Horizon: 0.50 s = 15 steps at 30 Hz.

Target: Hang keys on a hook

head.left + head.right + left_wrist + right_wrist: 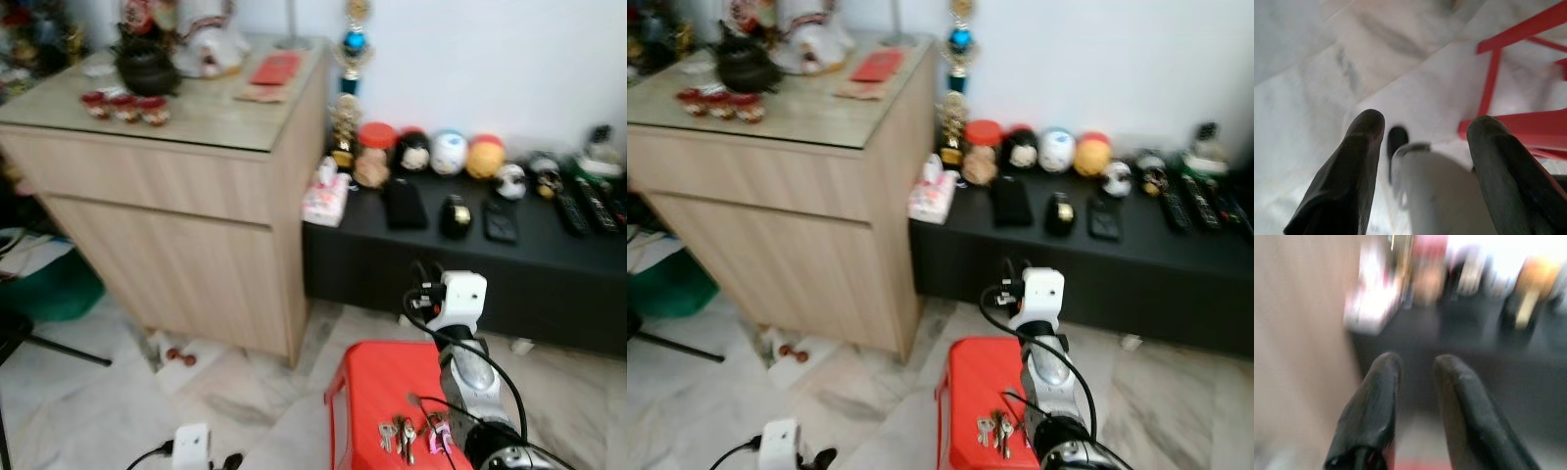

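Observation:
A bunch of keys [407, 433] with a pink tag [438, 431] lies on top of a red stool [377, 392] at the bottom centre. My right arm reaches up over the stool, its white wrist box [460, 299] well above and beyond the keys. In the blurred right wrist view my right gripper [1417, 364] points at the black bench, fingers a narrow gap apart with nothing between them. My left gripper [1422, 122] hangs low beside the stool's red legs [1508, 122], open over the marble floor, with a white rounded object [1440, 191] showing between its fingers.
A tall wooden cabinet [176, 225] stands at the left with ornaments on top. A low black bench [470, 245] along the white wall carries figurines, remotes and a tissue pack [325, 196]. A green basin [49, 289] sits far left. Marble floor surrounds the stool.

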Tool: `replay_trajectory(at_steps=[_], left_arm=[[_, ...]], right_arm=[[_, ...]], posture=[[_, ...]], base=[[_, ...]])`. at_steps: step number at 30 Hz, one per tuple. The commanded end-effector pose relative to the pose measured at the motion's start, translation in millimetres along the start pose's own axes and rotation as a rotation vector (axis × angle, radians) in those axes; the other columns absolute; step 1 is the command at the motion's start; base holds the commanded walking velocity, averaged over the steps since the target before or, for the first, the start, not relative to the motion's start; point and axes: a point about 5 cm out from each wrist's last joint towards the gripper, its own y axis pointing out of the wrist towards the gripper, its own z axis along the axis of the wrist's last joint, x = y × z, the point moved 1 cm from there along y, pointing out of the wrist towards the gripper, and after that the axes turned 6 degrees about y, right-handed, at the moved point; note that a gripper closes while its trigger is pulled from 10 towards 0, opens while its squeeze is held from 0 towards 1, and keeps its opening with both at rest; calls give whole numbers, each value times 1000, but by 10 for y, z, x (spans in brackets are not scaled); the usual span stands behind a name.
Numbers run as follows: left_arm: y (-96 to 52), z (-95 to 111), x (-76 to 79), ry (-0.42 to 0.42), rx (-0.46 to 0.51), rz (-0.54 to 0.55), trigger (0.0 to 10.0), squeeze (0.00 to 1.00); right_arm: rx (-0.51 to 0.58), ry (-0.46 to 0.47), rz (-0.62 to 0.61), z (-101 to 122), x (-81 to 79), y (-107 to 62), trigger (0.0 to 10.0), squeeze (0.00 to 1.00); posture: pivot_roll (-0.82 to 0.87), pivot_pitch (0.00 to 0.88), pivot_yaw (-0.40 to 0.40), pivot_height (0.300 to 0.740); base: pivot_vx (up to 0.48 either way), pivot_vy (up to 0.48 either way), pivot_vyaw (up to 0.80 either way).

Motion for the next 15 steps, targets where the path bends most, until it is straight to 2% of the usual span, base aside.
replay_trajectory(at_steps=[1, 4, 11, 15], left_arm=[[-3, -18, 19, -2, -4, -6, 10000, 0], [-8, -30, 5, -6, -6, 0, 10000, 0], [-13, -42, -5, -13, -7, 6, 10000, 0], [-11, -41, 1, -15, -8, 5, 10000, 0]], right_arm=[[-33, 34, -9, -50, 35, -18, 10000, 0], [61, 27, 7, 160, -32, 74, 10000, 0], [96, -18, -20, 188, -12, 27, 10000, 0], [169, -86, 1, 308, -13, -29, 10000, 0]], posture=[[82, 54, -13, 740], [78, 54, -14, 740], [55, 61, -16, 740], [50, 64, -16, 740]], base=[[0, 0, 0], [0, 0, 0], [0, 0, 0], [0, 0, 0]])
